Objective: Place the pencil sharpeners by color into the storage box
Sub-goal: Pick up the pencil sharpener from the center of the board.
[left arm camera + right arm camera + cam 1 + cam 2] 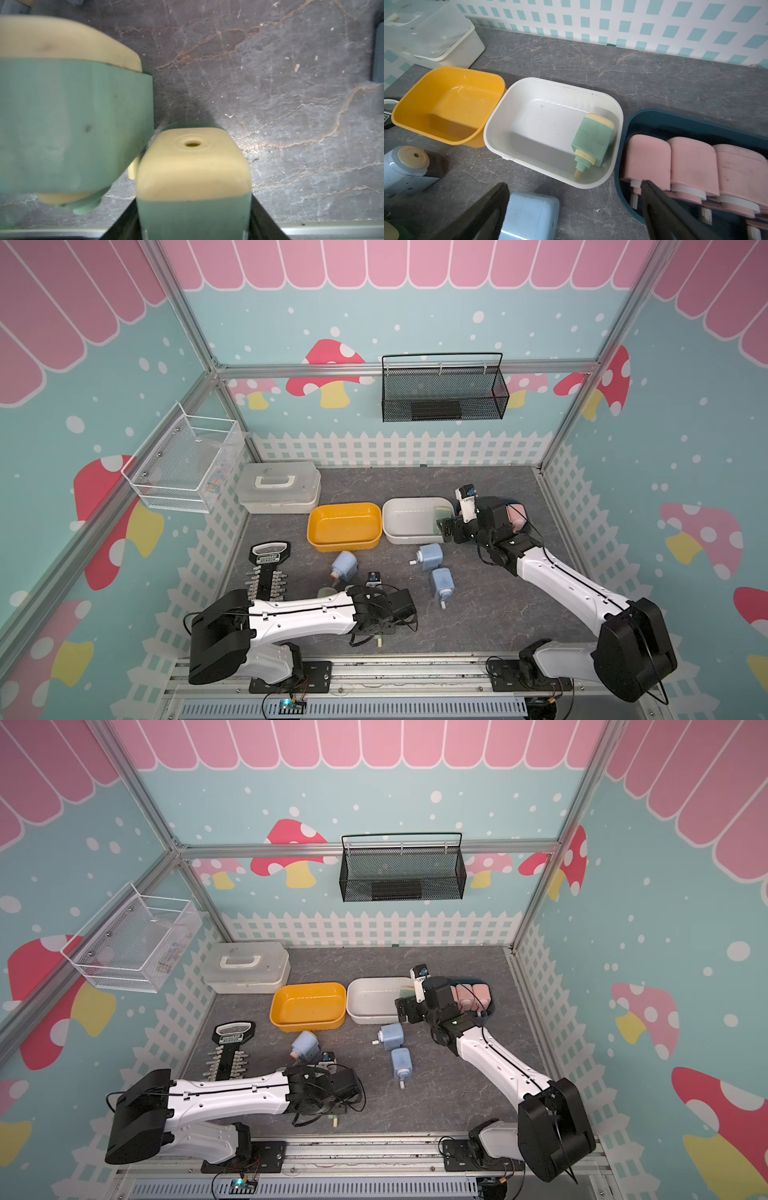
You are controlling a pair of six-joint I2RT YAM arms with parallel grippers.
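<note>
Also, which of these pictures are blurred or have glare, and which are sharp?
Left wrist: the closest green sharpener is blurred; the veins of the table are sharp. Right wrist: sharp mid-frame, with white glare streaks in the white tray and the yellow tray. In both top views: even light, soft shadows, and the wide angle makes the posts lean outward.

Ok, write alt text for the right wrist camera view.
Three bins stand in a row on a grey table: an empty yellow bin, a white bin holding one green sharpener, and a dark blue bin with pink sharpeners packed side by side. Two blue sharpeners lie on the table in front, by the open right gripper.
</note>
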